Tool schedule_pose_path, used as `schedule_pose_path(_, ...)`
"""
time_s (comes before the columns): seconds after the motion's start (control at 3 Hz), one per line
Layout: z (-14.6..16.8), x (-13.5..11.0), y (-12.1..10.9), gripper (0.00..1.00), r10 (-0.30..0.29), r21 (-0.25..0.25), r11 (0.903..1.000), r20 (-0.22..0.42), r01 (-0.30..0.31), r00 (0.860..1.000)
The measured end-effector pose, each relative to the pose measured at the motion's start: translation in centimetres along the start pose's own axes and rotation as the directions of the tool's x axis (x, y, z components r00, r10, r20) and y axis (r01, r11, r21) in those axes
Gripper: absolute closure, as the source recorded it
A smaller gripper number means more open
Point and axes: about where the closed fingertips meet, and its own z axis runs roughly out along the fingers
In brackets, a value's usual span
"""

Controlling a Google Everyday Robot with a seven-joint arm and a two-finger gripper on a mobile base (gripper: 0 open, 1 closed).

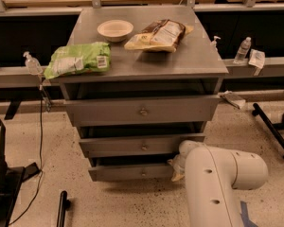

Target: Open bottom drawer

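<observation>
The bottom drawer (128,172) is the lowest and narrowest of three grey fronts on the metal cabinet. It has a small round knob at its centre and stands out slightly, with a dark gap above it. My white arm (222,183) rises from the lower right. Its gripper (176,168) is at the right end of the bottom drawer, partly hidden behind the arm's elbow. The middle drawer (132,146) and the wide top drawer (142,110) also stand slightly out.
On the cabinet top lie a white bowl (115,30), a green bag (78,59) and a brown-and-yellow snack bag (160,34). Bottles (244,50) stand on the side ledges. A black stand (0,174) with cables is on the floor at left, and black bars (274,131) at right.
</observation>
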Motion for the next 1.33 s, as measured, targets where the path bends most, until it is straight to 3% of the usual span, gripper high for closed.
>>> schedule_pose_path(1.0,-0.03,-0.01,0.01,0.72,0.0,0.0,1.0,0.0,0.0,1.0)
schedule_pose_path(1.33,-0.04,-0.02,0.02,0.67,0.0,-0.001,1.0,0.0,0.0,1.0)
